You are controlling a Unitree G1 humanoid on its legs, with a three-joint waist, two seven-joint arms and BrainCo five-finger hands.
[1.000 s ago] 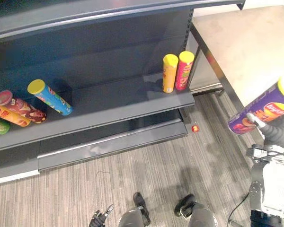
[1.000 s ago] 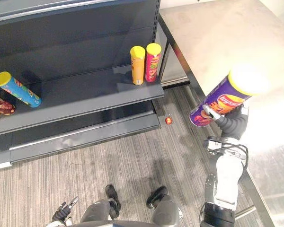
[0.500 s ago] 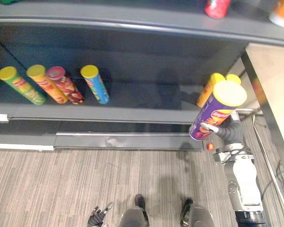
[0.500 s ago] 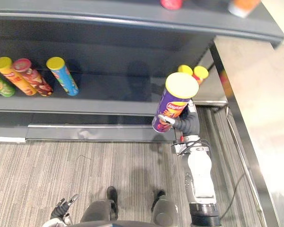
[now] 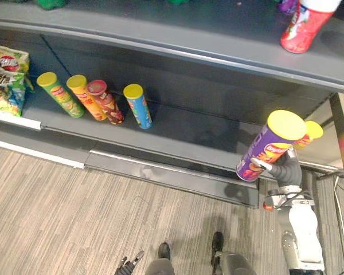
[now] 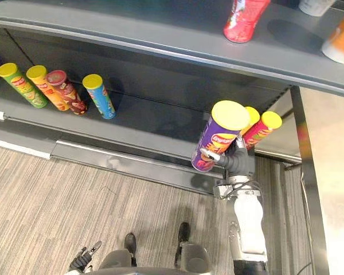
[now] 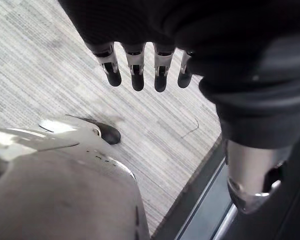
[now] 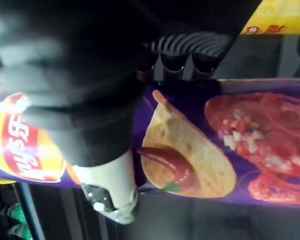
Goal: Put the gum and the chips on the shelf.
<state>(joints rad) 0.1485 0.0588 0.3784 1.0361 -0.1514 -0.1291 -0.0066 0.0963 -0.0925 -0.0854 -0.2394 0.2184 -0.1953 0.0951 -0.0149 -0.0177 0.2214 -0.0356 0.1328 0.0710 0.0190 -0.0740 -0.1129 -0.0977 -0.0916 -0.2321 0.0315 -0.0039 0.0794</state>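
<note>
Right hand: the right hand (image 6: 236, 161) has its fingers and thumb curled round the lower part of the chips can (image 6: 218, 137).
Chips: the can is in the air, tilted with its yellow lid uppermost, in front of the right end of the lower shelf (image 5: 195, 129) and not yet set down.
Left hand: the left hand (image 7: 137, 65) hangs low over the floor, fingers relaxed and empty.
Neighbours: two standing cans (image 6: 262, 127) are just beside the held can, at the shelf's right end; four cans (image 5: 106, 103) stand well apart to the left.
Gum: where it lies cannot be told.
Risk, knocking: the gap beside the standing cans looks tight, so a sideways drift on the way in could tip them.
Risk, toppling: the grip sits low on a long can, so letting go while it leans would likely send it over or rolling off the edge.
Risk, snagging: the lid could catch the upper shelf (image 6: 160, 40) if it is raised.
</note>
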